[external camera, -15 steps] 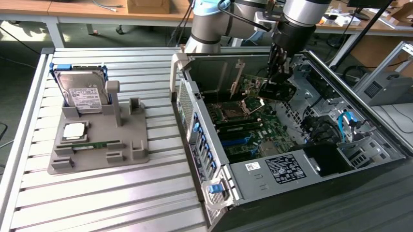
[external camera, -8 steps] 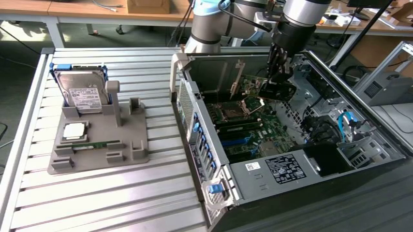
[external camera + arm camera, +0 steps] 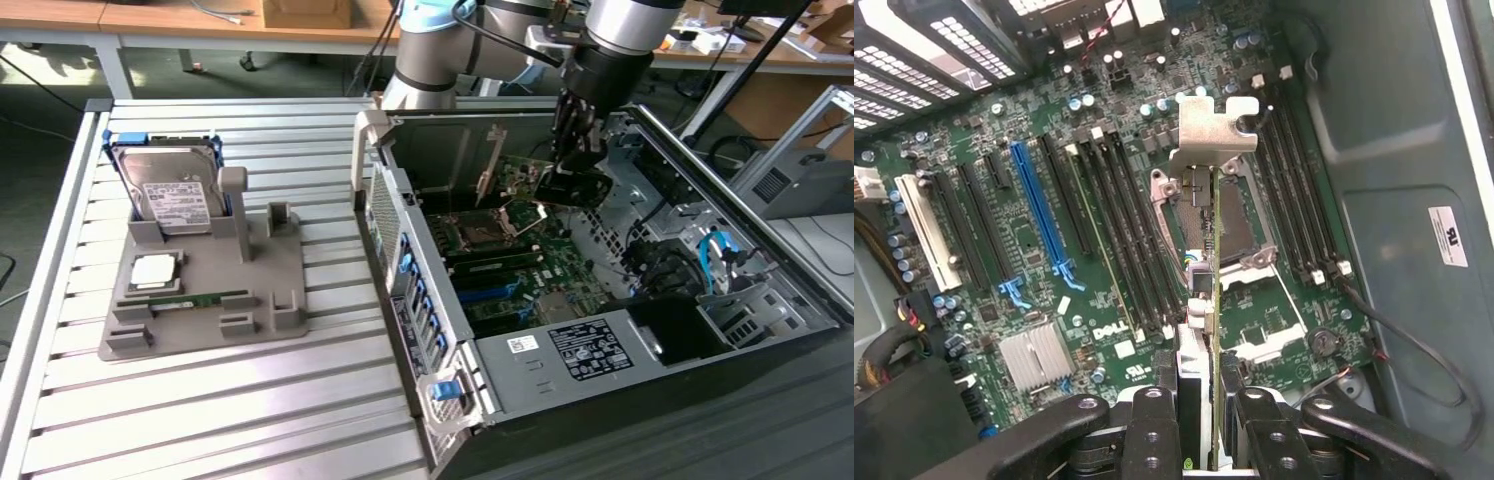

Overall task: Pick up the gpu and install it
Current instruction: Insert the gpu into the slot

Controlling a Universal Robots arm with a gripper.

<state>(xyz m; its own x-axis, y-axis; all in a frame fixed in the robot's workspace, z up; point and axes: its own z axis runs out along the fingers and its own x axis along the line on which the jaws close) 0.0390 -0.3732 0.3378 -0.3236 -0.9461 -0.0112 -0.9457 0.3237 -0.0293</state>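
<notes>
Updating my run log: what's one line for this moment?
gripper: shut on gpu | gpu: edge-on above motherboard, not in a slot | computer case: open

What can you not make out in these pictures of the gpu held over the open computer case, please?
Broad faces of the gpu: edge-on in the wrist view, partly behind the end effector in the exterior view.
The motherboard right beneath the card: wrist view, hidden by the card and its bracket.
Print on the hard drive label: exterior view, too small.

Arm (image 3: 441,45) hangs over from above, wrist (image 3: 621,30) pointing pretty much straight down, gripper (image 3: 1199,410) fingers (image 3: 1152,425) pinched onto the gpu (image 3: 1202,280), held edge-on.
</notes>
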